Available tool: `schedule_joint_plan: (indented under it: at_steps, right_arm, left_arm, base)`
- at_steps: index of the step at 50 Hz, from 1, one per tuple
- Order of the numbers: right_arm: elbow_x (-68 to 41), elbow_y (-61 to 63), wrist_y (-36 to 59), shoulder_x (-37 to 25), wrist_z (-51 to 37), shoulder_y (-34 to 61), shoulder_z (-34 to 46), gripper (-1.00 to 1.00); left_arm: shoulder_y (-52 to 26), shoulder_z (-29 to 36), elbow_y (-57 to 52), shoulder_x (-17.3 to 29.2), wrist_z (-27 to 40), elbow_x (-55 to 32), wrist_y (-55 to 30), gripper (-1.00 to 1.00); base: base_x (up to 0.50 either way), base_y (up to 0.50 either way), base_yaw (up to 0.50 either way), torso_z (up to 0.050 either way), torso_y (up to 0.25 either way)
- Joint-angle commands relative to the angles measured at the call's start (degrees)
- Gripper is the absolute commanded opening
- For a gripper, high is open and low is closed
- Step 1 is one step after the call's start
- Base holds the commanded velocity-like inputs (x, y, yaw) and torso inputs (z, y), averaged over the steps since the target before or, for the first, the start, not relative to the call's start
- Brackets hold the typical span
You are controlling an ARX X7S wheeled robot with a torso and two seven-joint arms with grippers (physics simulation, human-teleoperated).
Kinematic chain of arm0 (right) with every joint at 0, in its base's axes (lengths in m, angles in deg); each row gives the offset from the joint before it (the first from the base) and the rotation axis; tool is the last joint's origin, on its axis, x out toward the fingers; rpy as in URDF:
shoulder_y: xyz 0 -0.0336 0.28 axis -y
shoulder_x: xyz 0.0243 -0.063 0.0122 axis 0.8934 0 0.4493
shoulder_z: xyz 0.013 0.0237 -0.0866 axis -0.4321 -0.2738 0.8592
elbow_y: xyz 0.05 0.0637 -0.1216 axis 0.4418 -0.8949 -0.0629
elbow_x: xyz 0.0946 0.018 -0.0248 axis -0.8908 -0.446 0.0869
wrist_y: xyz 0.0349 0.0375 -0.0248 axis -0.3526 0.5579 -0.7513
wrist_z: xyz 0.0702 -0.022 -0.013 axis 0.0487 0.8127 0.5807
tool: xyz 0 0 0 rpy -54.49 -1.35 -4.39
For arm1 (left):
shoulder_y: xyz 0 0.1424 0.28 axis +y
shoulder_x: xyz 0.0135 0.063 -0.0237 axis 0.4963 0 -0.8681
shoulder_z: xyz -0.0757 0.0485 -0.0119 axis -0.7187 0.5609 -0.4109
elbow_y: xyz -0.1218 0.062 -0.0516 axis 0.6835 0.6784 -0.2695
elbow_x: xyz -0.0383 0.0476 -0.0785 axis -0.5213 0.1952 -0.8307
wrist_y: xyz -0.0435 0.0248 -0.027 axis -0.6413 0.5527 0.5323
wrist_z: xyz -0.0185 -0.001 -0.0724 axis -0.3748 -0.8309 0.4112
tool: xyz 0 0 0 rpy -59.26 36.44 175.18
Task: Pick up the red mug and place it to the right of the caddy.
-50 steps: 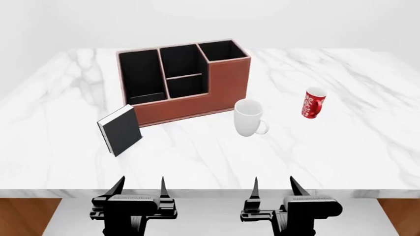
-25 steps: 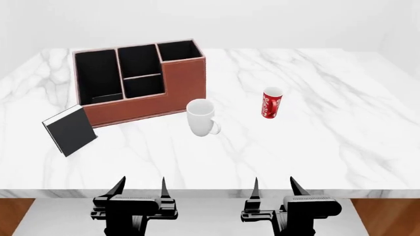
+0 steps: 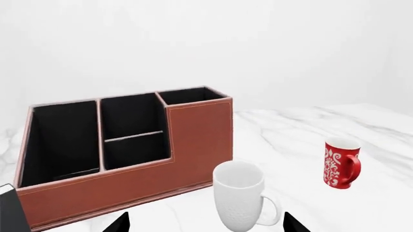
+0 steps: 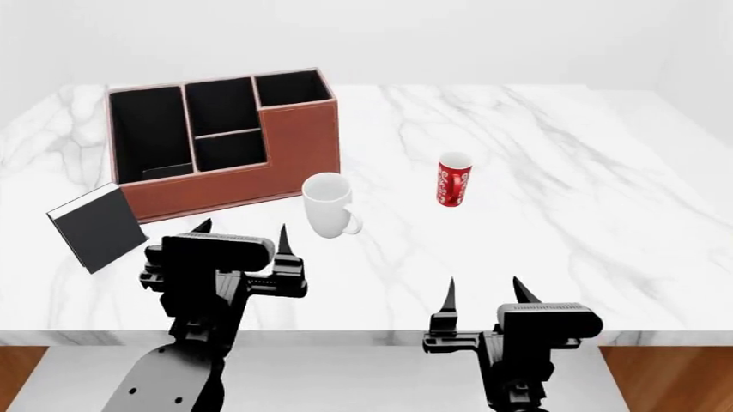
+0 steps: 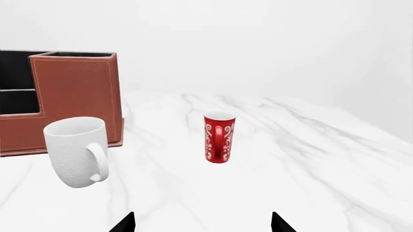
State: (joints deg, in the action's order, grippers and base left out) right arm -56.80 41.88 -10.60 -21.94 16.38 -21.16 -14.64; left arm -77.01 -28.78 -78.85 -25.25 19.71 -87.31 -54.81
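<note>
Head view: white marble table (image 4: 596,223), grey veining, glossy. Reddish-brown leather-look caddy (image 4: 229,184) at far left, boxy, stepped front wall, black-lined compartments, pale stitched rim. Small black book (image 4: 98,227) leaning at its near-left corner, white page edge showing. Plain white mug (image 4: 326,204) just in front of caddy's right end, rounded, handle toward the near right. Red mug (image 4: 454,179) upright, slim and tall, white scroll pattern, white inside; well to the right of the caddy, apart from the white mug. Left gripper (image 4: 240,240) raised over the near table edge, black pointed fingers spread apart, nothing between. Right gripper (image 4: 482,296) lower, at the table edge, fingers likewise apart, empty.

Left wrist view: caddy broadside, grained surface, matte black interior. White mug near, faintly dimpled wall. Red mug beyond, handle to its right.

Right wrist view: red mug centred, handle facing camera, standing alone on marble. White mug and caddy corner off to one side. Two dark fingertips (image 5: 124,223) apart at frame edge.
</note>
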Motion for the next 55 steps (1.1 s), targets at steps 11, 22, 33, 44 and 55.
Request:
schedule_joint_plan:
  at_steps: [11, 22, 33, 44, 55]
  right_arm:
    - [-2.71, 1.92, 2.45, -1.33, 0.25, 1.64, 1.33, 1.00]
    - [-3.38, 2.40, 3.08, -1.75, -0.73, 2.06, 1.22, 1.00]
    - [-3.95, 2.84, 3.34, -2.27, -1.18, 2.18, 1.55, 1.00]
    - [-4.47, 3.49, 3.63, -2.76, -1.68, 2.25, 1.79, 1.00]
    - [-4.75, 3.21, 3.12, -3.18, -1.85, 2.25, 2.36, 1.00]
  left_arm:
    - [-12.04, 0.33, -11.70, 1.83, 0.73, -3.47, -20.42, 1.00]
    - [-12.67, 1.21, -11.17, 2.52, 1.20, -3.12, -20.28, 1.00]
    - [-13.72, 1.04, -11.51, 2.81, 1.43, -3.65, -21.25, 1.00]
    - [-14.08, 1.05, -11.66, 3.15, 1.64, -4.01, -21.57, 1.00]
    - [-13.97, 0.91, -11.75, 3.33, 1.89, -4.39, -21.41, 1.00]
  base:
    - [0.00, 0.00, 0.00, 0.000, 0.000]
    - [0.48, 0.00, 0.00, 0.000, 0.000]
    - [0.50, 0.00, 0.00, 0.000, 0.000]
    - [0.50, 0.00, 0.00, 0.000, 0.001]
    - [0.50, 0.00, 0.00, 0.000, 0.001]
